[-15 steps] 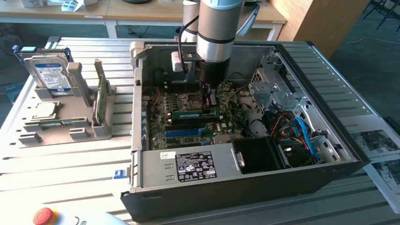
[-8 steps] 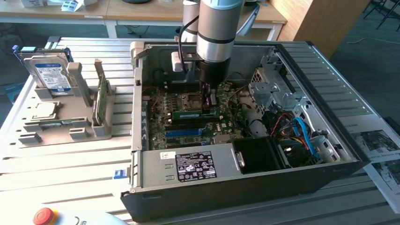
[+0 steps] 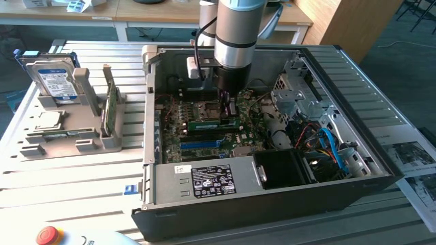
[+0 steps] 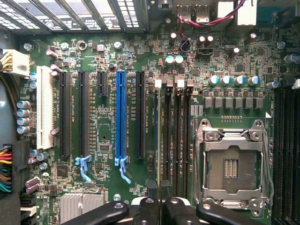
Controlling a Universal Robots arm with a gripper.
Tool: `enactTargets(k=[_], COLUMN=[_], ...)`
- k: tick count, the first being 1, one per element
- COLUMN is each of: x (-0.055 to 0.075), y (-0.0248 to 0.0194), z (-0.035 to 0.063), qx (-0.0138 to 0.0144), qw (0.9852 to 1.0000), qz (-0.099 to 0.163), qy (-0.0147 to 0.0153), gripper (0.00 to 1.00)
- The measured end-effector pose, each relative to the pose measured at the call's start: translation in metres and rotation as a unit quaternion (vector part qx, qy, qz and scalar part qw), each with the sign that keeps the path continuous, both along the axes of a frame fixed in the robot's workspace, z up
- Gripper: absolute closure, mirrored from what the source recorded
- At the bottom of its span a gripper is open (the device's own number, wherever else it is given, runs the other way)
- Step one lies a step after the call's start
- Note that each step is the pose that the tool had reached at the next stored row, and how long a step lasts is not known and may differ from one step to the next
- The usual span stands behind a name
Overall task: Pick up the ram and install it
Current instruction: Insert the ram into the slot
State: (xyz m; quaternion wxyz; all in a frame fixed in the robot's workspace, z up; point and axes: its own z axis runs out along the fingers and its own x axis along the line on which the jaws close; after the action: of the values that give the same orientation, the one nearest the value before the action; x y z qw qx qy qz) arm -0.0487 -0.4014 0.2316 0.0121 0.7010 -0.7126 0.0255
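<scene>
Ram (image 3: 208,124) on edge along the memory slot between CPU socket (image 3: 204,108) and blue expansion slot (image 3: 199,145), inside the open PC case (image 3: 272,206), gripper (image 3: 230,113) pinched nearly closed on one end.

A green board (image 4: 93,61) with one blue slot (image 4: 120,115) and one white slot (image 4: 44,108) is seen. The ram (image 3: 204,124) is coloured green, the gripper (image 4: 160,208) black, the button (image 3: 48,235) red. The drive (image 3: 42,63) is marked with a blue and white label (image 3: 57,86).
</scene>
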Motion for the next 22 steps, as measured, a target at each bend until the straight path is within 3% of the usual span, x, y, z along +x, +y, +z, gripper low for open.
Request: enactTargets(k=[22], x=[0.0007], y=[-0.0001], z=[-0.0023], qx=[0.0001], qw=[1.0], qz=[0.0], qy=[-0.0001], gripper=[0.88])
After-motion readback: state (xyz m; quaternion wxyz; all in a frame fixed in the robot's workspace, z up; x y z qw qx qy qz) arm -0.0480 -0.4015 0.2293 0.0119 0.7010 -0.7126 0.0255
